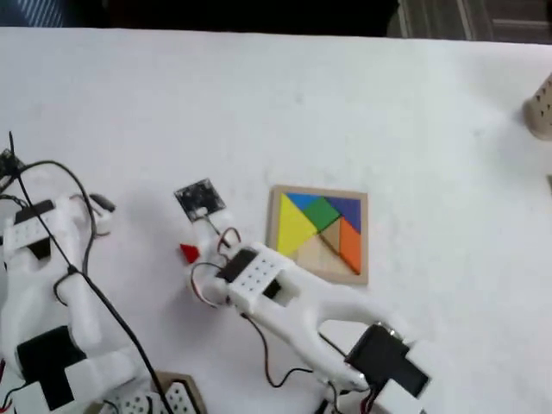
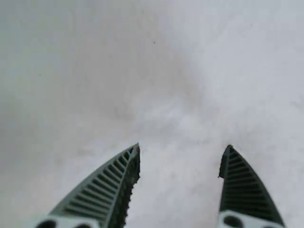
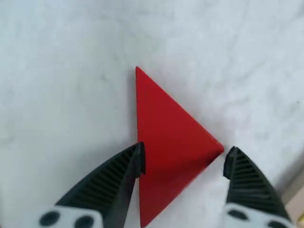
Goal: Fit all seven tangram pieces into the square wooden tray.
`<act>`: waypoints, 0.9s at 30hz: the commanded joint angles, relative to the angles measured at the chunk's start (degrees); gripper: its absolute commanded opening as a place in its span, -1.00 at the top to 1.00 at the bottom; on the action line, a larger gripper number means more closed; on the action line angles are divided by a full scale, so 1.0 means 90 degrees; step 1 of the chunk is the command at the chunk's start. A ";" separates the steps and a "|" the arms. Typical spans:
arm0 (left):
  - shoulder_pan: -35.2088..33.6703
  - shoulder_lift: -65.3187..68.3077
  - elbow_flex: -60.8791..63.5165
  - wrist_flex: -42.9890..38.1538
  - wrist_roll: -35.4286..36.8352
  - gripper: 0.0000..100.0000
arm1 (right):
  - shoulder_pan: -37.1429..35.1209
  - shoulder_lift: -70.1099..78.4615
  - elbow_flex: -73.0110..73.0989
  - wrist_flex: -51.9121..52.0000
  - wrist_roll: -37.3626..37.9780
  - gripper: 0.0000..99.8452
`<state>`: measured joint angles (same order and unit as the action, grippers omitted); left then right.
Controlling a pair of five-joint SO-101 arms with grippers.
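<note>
The square wooden tray (image 1: 362, 237) lies mid-table and holds yellow (image 1: 294, 228), blue (image 1: 303, 201), green (image 1: 323, 212), purple (image 1: 347, 208) and orange (image 1: 349, 241) pieces, with bare wood along its near side. A red triangle (image 1: 188, 253) (image 3: 166, 142) rests flat on the white table to the left of the tray. My right gripper (image 3: 183, 156) (image 1: 197, 256) is open and straddles the triangle, one fingertip (image 3: 135, 154) against its long edge and the other just off its corner. My left gripper (image 2: 183, 149) is open above bare white table, its arm (image 1: 34, 233) at the far left.
Black and red cables (image 1: 86, 276) loop around both arms near the front. A beige perforated object (image 1: 539, 108) stands at the right edge. A wooden corner (image 1: 185, 392) shows at the bottom edge. The back half of the table is bare white.
</note>
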<state>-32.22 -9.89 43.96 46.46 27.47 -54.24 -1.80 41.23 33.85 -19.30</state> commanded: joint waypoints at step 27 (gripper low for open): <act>0.0122 0.0024 -0.0254 -0.0147 0.0020 0.46 | -0.0083 0.1138 -0.1856 0.1333 0.0654 0.35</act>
<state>-32.04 -9.27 43.96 46.46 27.47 -56.35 7.34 30.77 42.37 -14.37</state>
